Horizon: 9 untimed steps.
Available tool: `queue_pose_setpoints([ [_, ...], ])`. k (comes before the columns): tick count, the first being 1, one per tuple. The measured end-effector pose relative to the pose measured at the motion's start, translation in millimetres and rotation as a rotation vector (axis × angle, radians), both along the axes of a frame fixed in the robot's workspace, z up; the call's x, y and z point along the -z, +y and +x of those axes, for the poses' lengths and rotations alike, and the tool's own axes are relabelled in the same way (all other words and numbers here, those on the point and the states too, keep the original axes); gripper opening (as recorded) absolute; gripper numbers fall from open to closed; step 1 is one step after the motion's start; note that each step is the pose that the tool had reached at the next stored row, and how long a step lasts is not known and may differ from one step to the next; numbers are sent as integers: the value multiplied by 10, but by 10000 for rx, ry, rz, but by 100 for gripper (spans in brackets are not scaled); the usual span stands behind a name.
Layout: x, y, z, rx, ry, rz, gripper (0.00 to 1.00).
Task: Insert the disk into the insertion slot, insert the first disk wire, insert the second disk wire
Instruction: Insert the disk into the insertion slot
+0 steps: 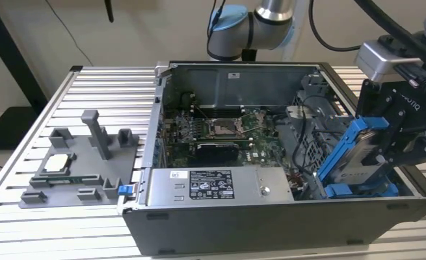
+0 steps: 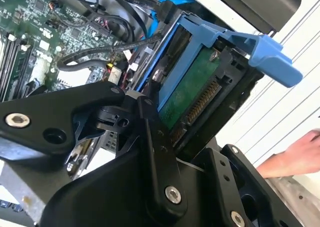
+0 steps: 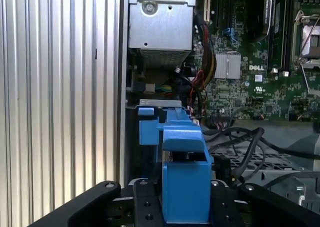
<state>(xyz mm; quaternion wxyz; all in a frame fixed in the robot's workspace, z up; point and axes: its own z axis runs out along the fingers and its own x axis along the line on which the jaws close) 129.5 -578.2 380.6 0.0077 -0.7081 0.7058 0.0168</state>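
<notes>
Open case [image 1: 271,227] on the table [image 1: 90,86], and at its corner on the exterior view's right the gripper [image 1: 386,149] is clamped onto the disk [image 1: 359,157], which is tilted, lower end down at the slot [image 1: 361,190]. Trouble here, I reckon: at that lean the blue frame could jam on the rails instead of sliding in. Black cables [image 3: 239,146] lie just beside and might get pinched. A person's hand [image 2: 292,159] is near too.

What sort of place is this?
Likely a robotics lab test bench: an open computer case sits on a slatted metal table, and a robot's end effector holds a blue-framed disk.
</notes>
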Motion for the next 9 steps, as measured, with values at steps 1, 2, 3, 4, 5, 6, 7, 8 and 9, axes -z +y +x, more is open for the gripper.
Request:
queue_pose_setpoints([
  [1, 18, 0, 0, 0, 0, 1, 0],
  [2, 36, 0, 0, 0, 0, 1, 0],
  [3, 43, 0, 0, 0, 0, 11, 0],
  [4, 43, 0, 0, 0, 0, 11, 0],
  [5, 40, 1, 0, -1, 0, 14, 0],
  [6, 26, 0, 0, 0, 0, 22, 100],
  [7, -2, 0, 0, 0, 0, 38, 100],
  [8, -40, 0, 0, 1, 0, 49, 100],
  [9, -82, 0, 0, 0, 0, 53, 100],
])
